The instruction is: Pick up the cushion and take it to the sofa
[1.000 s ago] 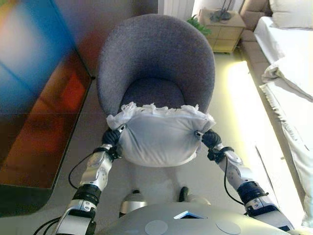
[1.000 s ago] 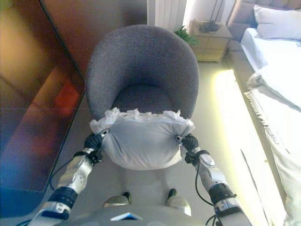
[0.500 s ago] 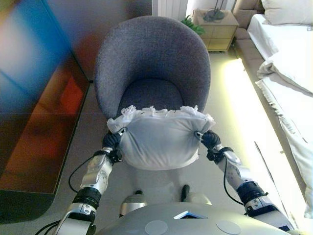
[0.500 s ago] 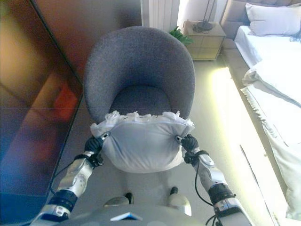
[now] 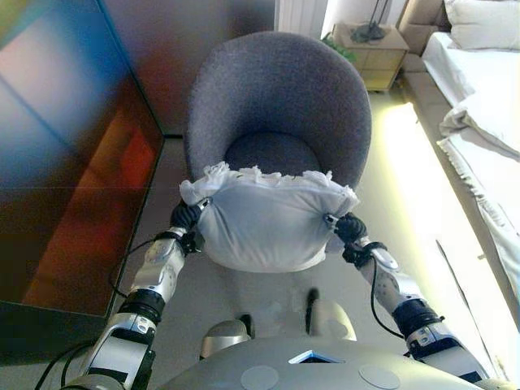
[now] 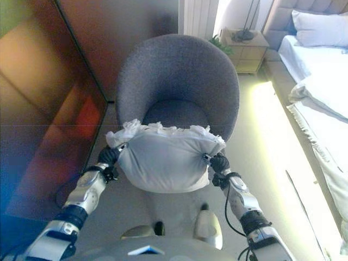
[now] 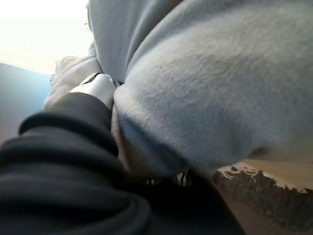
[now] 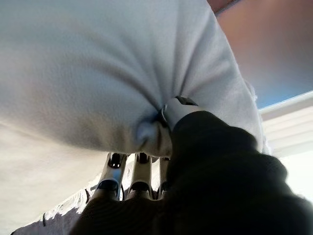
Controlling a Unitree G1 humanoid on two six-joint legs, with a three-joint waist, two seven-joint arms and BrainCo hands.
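A pale grey cushion (image 5: 264,221) with a frilly white fringe hangs in the air between my two hands, just in front of a round grey armchair (image 5: 280,93). My left hand (image 5: 186,219) grips the cushion's left side, its thumb (image 7: 98,87) pressed into the fabric. On the other side my right hand (image 5: 347,228) pinches the cloth, with its fingers (image 8: 139,176) curled under the cushion (image 8: 98,63). The cushion covers the chair's front edge.
A dark glossy cabinet wall (image 5: 73,162) runs along the left. On the right lies a bed (image 5: 487,106) with white bedding and a pillow (image 5: 479,20). A wooden nightstand (image 5: 374,49) stands behind the chair, beside a green plant (image 5: 340,45).
The camera has shifted, so the chair sits further right in the picture. Both hands keep the same hold on the cushion.
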